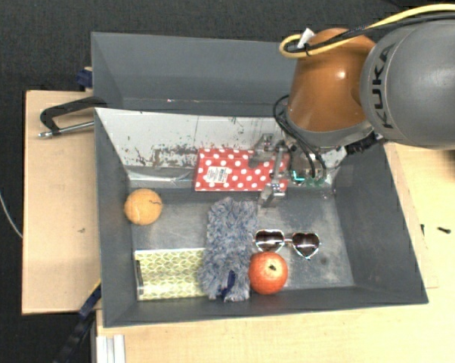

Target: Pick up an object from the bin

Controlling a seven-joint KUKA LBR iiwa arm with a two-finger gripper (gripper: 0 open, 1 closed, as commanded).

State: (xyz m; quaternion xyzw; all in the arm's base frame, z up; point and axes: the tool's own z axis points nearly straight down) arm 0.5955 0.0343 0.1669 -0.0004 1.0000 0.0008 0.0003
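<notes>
My gripper (275,181) hangs low at the back of the bin, right at the right end of a red box with white polka dots (229,170) that lies against the back wall. Whether it touches the box I cannot tell. Just in front of the gripper lie heart-shaped sunglasses (288,242) and the top of a grey-blue fuzzy cloth (229,244).
A red apple (268,272) sits at the front beside the cloth. A green patterned box (169,273) lies at the front left, and an orange ball-like fruit (143,206) at the left. The arm with its orange cover reaches in from the upper right.
</notes>
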